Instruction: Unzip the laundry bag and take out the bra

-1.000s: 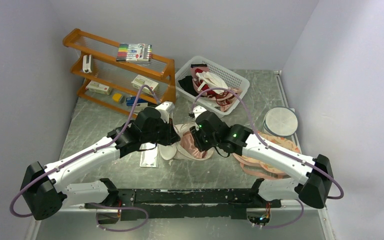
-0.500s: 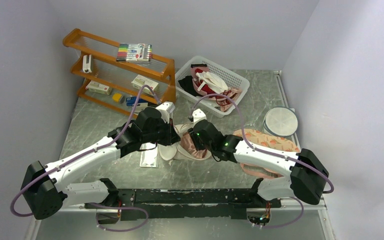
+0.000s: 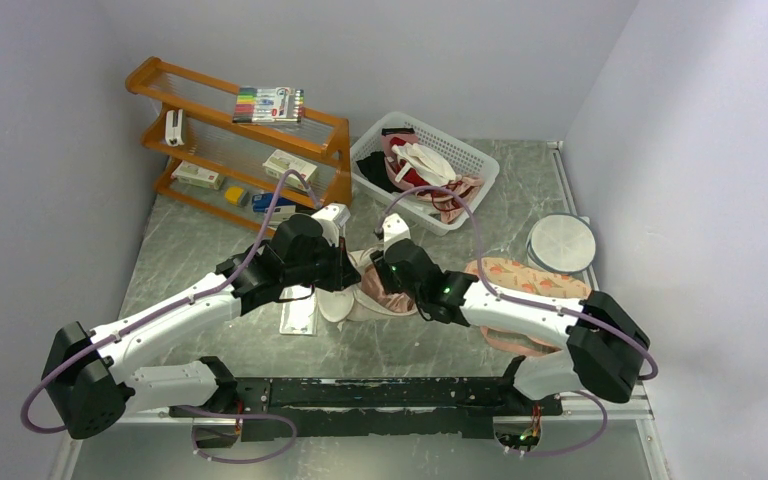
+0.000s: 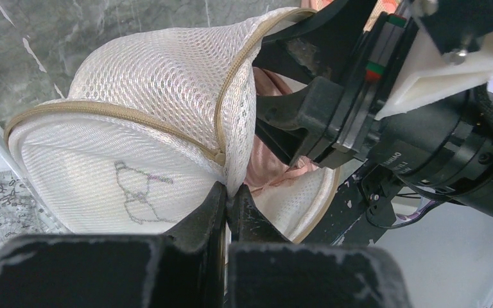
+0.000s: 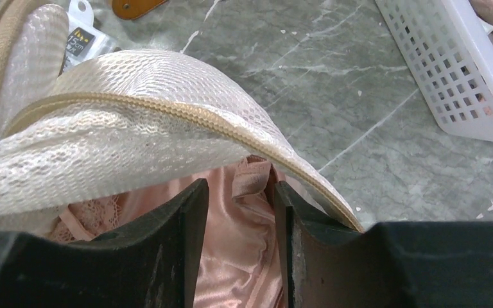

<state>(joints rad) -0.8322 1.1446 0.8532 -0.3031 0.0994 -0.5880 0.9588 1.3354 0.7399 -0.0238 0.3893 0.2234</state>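
Laundry bag [image 4: 135, 122] mid-tabletop, zip open, mesh flap lifted. Left gripper [image 4: 226, 200] pinched tight on bag's mesh edge beside zip. Right gripper [image 5: 236, 199] poking into opening, jaws parted, pink bra [image 5: 231, 244] lying between fingers, no squeeze visible. White basket [image 5: 449, 77] toward far edge.

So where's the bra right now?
In the top view it's at the middle of the table: the pink bra lies inside the opened bag, between the fingers of the right gripper, while the left gripper pinches the bag's rim.
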